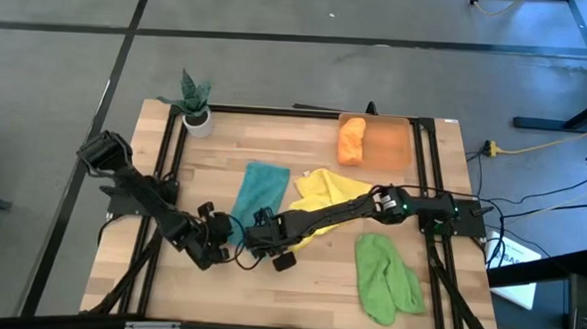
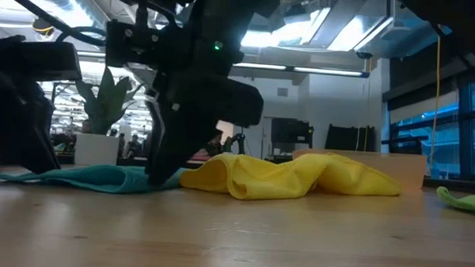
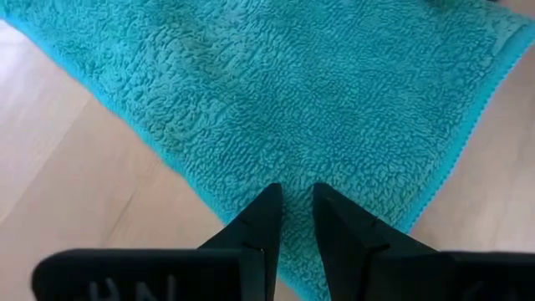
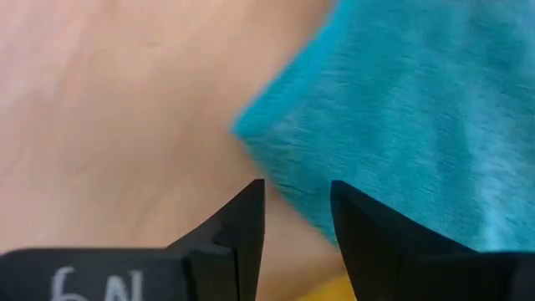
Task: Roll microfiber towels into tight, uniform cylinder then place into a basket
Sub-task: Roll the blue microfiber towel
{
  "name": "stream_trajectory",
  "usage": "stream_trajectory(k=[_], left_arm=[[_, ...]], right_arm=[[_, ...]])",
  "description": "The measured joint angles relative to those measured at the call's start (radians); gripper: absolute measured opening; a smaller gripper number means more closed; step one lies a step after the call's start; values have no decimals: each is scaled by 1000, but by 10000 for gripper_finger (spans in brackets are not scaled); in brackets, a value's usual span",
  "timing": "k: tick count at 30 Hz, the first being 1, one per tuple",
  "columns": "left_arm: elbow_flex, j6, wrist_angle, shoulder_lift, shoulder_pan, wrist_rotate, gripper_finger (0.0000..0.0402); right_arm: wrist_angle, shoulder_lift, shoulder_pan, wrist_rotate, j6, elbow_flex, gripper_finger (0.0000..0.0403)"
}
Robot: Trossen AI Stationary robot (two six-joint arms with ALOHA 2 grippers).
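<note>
The teal towel (image 1: 261, 188) lies flat on the table, its far end beside the crumpled yellow towel (image 1: 322, 189). My left gripper (image 3: 298, 194) is open by a narrow gap and points down over the teal towel (image 3: 276, 92) near its near edge. My right gripper (image 4: 297, 188) is open next to a near corner of the teal towel (image 4: 238, 130), with bare wood between its fingers. Both grippers sit side by side at the towel's near end (image 1: 241, 237). An orange towel (image 1: 351, 139) lies in the basket (image 1: 392, 145). The light green towel (image 1: 386, 278) lies at the near right. My left gripper's fingertips (image 3: 272, 201) stand right over the teal towel's pile near its near edge, pointing steeply down. Whether they touch the cloth I cannot tell. My right gripper's fingertips (image 4: 251, 196) stand just short of the towel's corner, and I cannot tell whether they touch it.
A white pot with a green plant (image 1: 196, 109) stands at the far left corner. Black frame rails (image 1: 170, 179) run along the table's left and right sides. Bare wood (image 1: 308, 294) shows along the near edge between the arms and the green towel.
</note>
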Motion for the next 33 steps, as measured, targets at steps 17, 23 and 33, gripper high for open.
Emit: stream_trajectory(k=[17,23,33], left_arm=[[-4,-2,9,-1,5,22,65],[-4,-2,12,-1,5,25,65],[25,59,-10,2,2,51,65]], right_arm=[[182,-4,15,0,-73,-111,139],[204,-1,15,21,-30,-113,118],[217,-1,15,8,-21,-113,9]])
